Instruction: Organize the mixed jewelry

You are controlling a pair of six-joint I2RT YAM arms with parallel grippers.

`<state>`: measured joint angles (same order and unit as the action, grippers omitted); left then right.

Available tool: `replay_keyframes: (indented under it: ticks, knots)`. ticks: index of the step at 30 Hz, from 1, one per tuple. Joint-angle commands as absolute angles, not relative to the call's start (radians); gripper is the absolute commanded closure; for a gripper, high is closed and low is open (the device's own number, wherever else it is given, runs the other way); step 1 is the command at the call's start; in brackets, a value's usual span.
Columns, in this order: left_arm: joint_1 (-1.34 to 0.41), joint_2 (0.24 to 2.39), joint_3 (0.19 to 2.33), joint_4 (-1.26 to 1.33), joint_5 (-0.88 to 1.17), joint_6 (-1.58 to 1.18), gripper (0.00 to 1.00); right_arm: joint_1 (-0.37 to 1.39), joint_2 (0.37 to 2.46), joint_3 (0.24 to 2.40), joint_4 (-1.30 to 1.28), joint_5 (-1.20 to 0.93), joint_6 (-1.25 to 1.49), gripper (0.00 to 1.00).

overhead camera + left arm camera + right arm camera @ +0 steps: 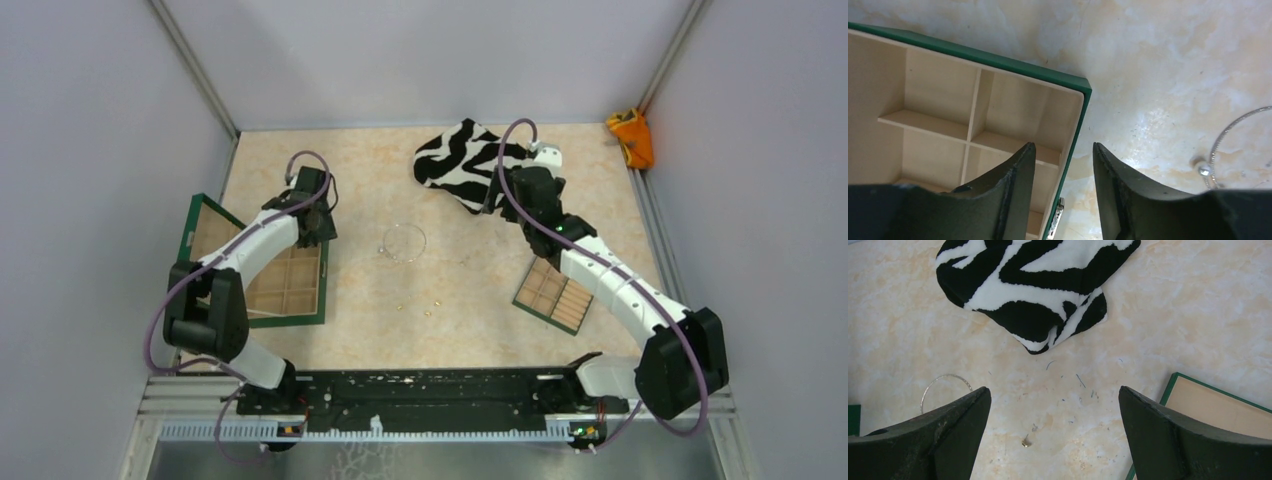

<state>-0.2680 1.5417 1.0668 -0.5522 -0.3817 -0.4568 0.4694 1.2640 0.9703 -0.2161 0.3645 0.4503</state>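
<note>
The left gripper [1062,150] hangs with its jaws part-way apart and nothing between them, one fingertip over a corner compartment of the green box [1068,82], the other over the bare table [1158,60]. The wire hoop [1204,170] lies flat on the table just to its right. The right gripper [1053,390] is spread wide and empty, near the zebra cloth [1038,270]. A gold speck [1025,442] lies between its fingers, and a green tray [1213,405] beside them.
</note>
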Motion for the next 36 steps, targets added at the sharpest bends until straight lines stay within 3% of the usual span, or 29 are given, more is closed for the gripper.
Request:
replay_keyframes:
  ticks: [1, 4, 11, 17, 30, 36]
  knots:
    - [-0.258, 1.591, 1.054, -0.483, -0.301, -0.432, 0.5, 0.48, 1.208, 0.97, -0.22, 0.369, 0.463, 0.02]
    - [-0.258, 1.614, 1.052, -0.456, -0.237, -0.401, 0.54, 0.48, 1.195, 0.953, -0.219, 0.373, 0.47, 0.02]
    - [-0.258, 1.663, 1.099, -0.424, -0.142, -0.362, 0.84, 0.48, 1.192, 0.936, -0.216, 0.375, 0.48, 0.02]
    - [-0.259, 1.732, 1.196, -0.345, -0.086, -0.199, 0.98, 0.48, 1.19, 0.934, -0.227, 0.375, 0.489, 0.02]
    - [-0.28, 1.866, 1.369, -0.343, 0.309, 0.018, 0.92, 0.48, 1.154, 0.903, -0.253, 0.386, 0.51, 0.02]
    - [-0.413, 1.905, 1.377, -0.359, 0.199, 0.04, 0.88, 0.48, 1.161, 0.899, -0.248, 0.373, 0.516, 0.02]
